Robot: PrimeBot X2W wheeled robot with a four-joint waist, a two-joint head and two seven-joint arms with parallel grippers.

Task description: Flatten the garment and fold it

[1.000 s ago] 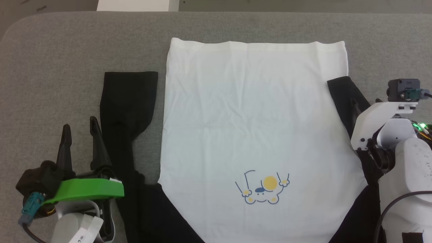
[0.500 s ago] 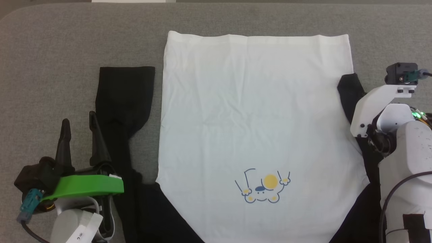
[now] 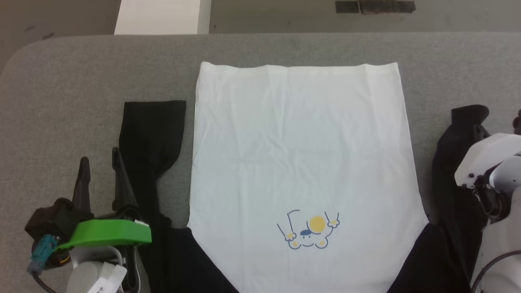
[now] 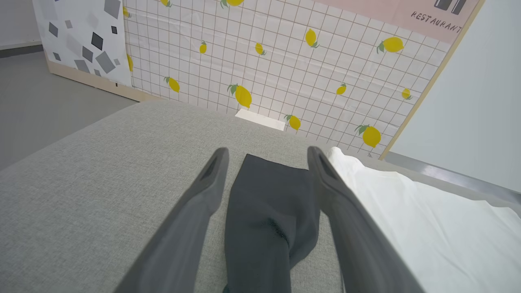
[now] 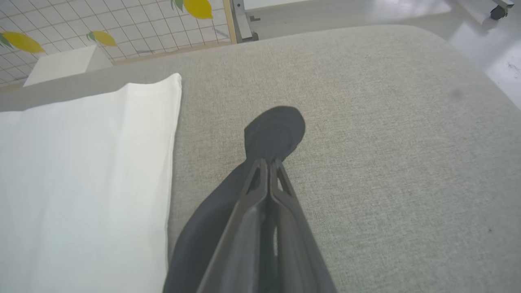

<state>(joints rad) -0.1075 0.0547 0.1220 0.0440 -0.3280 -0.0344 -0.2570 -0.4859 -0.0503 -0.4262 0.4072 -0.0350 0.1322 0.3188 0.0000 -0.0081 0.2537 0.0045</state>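
Garment [image 3: 299, 154] spread flat on the grey surface [image 3: 61, 81], white box [image 3: 158, 16] past the far edge. Left pincer [image 3: 100, 156] gaping wide at the flat left sleeve [image 3: 152, 130]. Right pincer [image 5: 266, 162] clamped tight on the bunched right sleeve [image 5: 276, 130]. Lemon-print panel [image 4: 285, 61] visible from the left wrist.

A grey fabric table [image 3: 61, 81] carries the garment [image 3: 301, 162] spread flat.

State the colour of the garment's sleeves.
The garment's sleeves are black; head view shows them best.
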